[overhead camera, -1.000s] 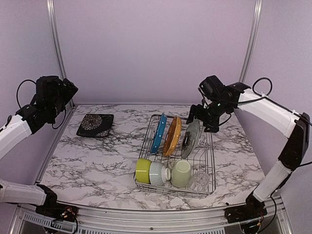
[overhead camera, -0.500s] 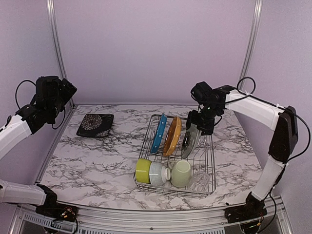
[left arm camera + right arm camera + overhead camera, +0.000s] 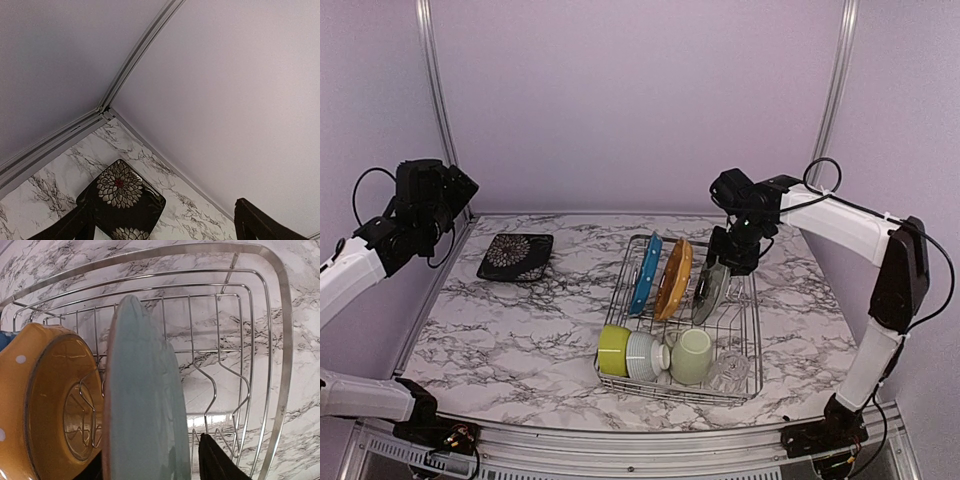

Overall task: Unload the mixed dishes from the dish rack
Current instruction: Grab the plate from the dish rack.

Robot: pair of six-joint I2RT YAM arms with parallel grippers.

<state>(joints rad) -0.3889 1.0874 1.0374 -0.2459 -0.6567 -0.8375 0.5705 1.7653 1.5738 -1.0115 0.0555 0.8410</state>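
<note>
Seven dishes sit in the dish rack: blue dotted plate, orange plate and pale grey-green plate upright at the back. The lime-green bowl, white ribbed bowl, pale green mug and small clear glass stand along the front. The black plate, flower-patterned, lies apart on the desk. Since a second ago the right gripper has come down a little and now straddles the grey-green plate's top edge; whether it grips yet I cannot tell. The left gripper hangs released, raised at the far left, as before. White, grey-veined marble covers the desk, with lilac walls and aluminium posts behind.
</note>
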